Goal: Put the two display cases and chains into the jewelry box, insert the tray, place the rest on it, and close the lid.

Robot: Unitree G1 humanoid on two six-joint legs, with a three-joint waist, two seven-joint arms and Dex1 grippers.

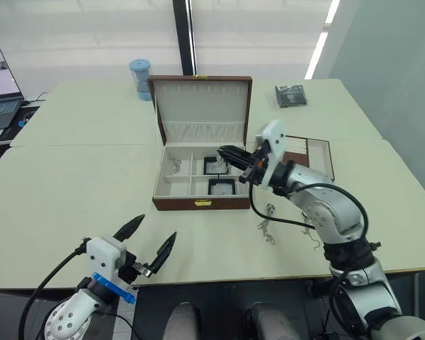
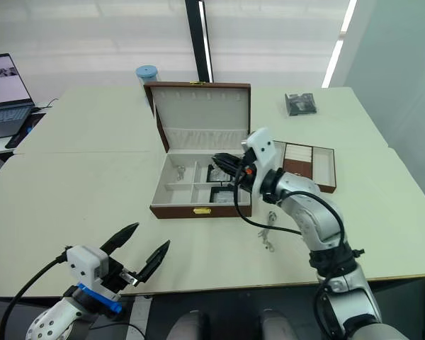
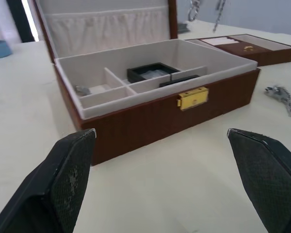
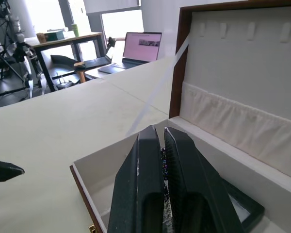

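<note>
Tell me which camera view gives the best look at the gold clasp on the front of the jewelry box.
The left wrist view: the gold clasp sits large on the jewelry box, its plate shape plain. Both eye views show it as a small gold spot on the front wall. In the right wrist view, a gold bit at the edge may be it.

The reddish-brown jewelry box (image 1: pixel 198 203) stands open, its lid (image 1: pixel 202 112) upright. Two black-framed display cases (image 1: pixel 220 186) lie in its right compartments under the right gripper's (image 1: pixel 223 152) jaws, which pinch a chain (image 4: pixel 163 160). More chains (image 1: pixel 266 230) lie outside; the tray (image 1: pixel 317 156) sits behind.
</note>
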